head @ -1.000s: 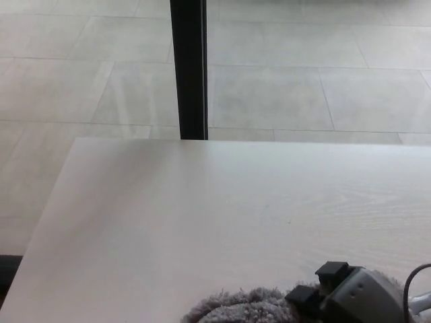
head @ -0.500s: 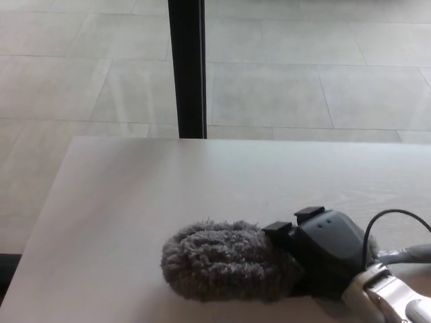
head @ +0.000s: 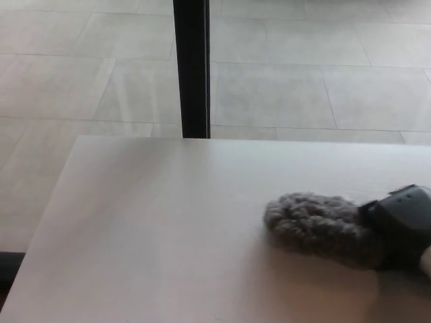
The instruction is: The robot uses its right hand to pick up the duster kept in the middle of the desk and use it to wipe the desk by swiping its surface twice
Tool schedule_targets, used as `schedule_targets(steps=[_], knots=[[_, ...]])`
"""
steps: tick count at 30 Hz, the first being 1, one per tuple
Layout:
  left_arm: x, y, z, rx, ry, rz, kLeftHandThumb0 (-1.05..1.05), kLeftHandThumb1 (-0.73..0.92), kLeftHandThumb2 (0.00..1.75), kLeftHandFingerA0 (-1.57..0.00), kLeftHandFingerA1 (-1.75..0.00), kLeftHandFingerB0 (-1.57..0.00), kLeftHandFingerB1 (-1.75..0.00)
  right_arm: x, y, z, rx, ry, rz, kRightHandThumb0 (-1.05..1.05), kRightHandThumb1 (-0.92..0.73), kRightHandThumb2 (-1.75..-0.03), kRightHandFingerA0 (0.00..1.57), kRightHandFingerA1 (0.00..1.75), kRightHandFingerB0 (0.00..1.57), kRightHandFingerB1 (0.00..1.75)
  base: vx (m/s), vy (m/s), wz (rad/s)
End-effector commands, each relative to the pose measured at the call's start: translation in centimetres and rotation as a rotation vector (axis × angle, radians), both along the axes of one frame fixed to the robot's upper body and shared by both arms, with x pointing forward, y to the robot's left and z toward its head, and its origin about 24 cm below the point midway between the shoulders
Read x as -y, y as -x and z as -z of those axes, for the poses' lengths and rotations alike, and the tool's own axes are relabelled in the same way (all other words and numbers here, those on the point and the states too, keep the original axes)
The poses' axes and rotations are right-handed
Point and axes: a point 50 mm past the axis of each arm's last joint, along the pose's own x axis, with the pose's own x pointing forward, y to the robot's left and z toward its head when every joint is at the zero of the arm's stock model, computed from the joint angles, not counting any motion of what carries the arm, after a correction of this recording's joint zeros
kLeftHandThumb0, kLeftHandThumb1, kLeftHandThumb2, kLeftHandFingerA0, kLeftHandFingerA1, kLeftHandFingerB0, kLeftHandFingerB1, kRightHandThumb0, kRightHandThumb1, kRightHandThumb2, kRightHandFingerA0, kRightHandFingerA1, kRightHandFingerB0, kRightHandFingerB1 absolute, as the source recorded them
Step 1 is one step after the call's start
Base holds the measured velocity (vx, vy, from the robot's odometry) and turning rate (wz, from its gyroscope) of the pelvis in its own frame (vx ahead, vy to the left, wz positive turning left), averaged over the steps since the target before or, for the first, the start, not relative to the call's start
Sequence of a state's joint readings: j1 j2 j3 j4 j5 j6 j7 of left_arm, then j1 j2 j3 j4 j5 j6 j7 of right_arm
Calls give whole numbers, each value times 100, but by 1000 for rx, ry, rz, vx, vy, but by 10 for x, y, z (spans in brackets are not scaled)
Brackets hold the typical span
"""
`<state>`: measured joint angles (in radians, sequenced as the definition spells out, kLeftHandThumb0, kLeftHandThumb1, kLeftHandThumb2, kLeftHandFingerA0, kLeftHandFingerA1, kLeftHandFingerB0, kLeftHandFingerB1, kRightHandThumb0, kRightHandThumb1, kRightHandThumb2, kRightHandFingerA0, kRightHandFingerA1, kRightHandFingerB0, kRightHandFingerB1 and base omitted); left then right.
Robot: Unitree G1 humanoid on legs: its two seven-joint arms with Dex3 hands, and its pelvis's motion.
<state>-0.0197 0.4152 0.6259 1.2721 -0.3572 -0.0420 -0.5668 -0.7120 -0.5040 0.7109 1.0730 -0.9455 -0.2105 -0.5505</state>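
Swept rightward & further up the desk since half a sec ago: duster (head: 318,225) then lay nearer the front edge at centre-left, now sits right of centre, mid-depth. Grey, fluffy, lying flat on the desk (head: 155,242), fibres pressed to the surface, so prob. mid-swipe rather than parked. Clamped at its right end by right hand (head: 402,227), black fingers wrapped over the fluff, wrist running off frame right. Grip low & sideways, presumably to keep the pile dragging flat across the wood. Left hand not in view. Desk pale wood-grain, rest of top bare, near-left corner in shade. Beyond far edge: grey tiled floor (head: 303,87) & a black vertical post (head: 192,67) rising behind the desk. Which of the two swipes this is: can't tell from here.
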Motion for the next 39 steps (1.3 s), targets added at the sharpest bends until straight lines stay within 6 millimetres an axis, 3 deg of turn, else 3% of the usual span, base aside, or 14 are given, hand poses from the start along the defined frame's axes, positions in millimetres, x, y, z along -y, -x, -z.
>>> schedule_targets(steps=[1, 4, 5, 6, 8, 13, 14, 16, 18, 19, 20, 22, 23, 39], knots=[[0, 1, -1, 50, 29, -7, -97, 74, 117, -58, -108, -38, -95, 50, 17, 2, 1, 154, 113, -29, -49, -57, 89, 165, 87, 66, 0, 0, 0], [0, 1, -2, 49, 24, -3, -100, 91, 76, -38, -122, -28, -113, 79, 31, 6, -9, 194, 257, -28, -48, -56, 86, 167, 87, 67, 0, 0, 0], [-1, 2, -2, 46, 16, 5, -95, 76, 119, -56, -106, -37, -94, 86, 35, 8, -21, 177, 318, -26, -49, -57, 87, 163, 86, 63, 0, 0, 0], [-1, 3, -2, 47, 16, -2, -95, 92, 76, -41, -123, -31, -115, 96, 38, 10, -52, 168, 432, -34, -53, -58, 85, 167, 83, 62, 0, 0, 0], [-2, 3, -3, 50, 19, -9, -95, 76, 118, -57, -108, -40, -96, 98, 39, 11, -70, 180, 471, -33, -51, -57, 85, 165, 83, 60, 0, 0, 0], [-3, 3, -4, 53, 14, -11, -97, 92, 76, -42, -124, -34, -116, 95, 44, 21, -82, 129, 505, -37, -54, -56, 85, 166, 81, 69, 0, 0, 0], [-3, 3, -3, 46, 6, -3, -94, 76, 119, -59, -109, -41, -96, 85, 41, 26, -96, 98, 477, -35, -55, -56, 85, 169, 81, 70, 0, 0, 0], [-2, 1, -3, 56, 19, 1, -98, 92, 74, -37, -123, -30, -115, 72, 38, 30, -85, 88, 422, -35, -55, -56, 89, 161, 82, 65, 0, 0, 0], [-1, 0, -3, 43, 14, 1, -102, 80, 121, -57, -109, -36, -95, 60, 36, 33, -66, 48, 362, -32, -52, -59, 90, 162, 83, 63, 0, 0, 0], [-1, 0, -3, 47, 16, 0, -97, 92, 73, -35, -122, -26, -113, 54, 34, 34, -70, 39, 340, -31, -55, -56, 90, 162, 82, 65, 0, 0, 0], [-1, 0, -3, 51, 11, 6, -98, 79, 121, -58, -108, -37, -94, 41, 29, 34, -72, 43, 300, -31, -54, -58, 88, 167, 82, 70, 0, 0, 0], [-2, -1, -4, 54, 6, 11, -96, 92, 74, -35, -122, -26, -112, 30, 24, 34, -74, 45, 269, -39, -46, -65, 96, 157, 77, 71, 0, 0, 0], [-2, -2, -5, 61, 10, 14, -98, 79, 121, -56, -107, -36, -94, 19, 21, 33, -50, 13, 226, -37, -45, -64, 96, 157, 79, 69, 0, 0, 0], [-5, -11, -10, 71, -2, 31, -100, 82, 123, -54, -107, -38, -96, -117, 23, 49, -107, -54, -144, -35, -53, -60, 92, 169, 88, 77, 0, 0, 0]])
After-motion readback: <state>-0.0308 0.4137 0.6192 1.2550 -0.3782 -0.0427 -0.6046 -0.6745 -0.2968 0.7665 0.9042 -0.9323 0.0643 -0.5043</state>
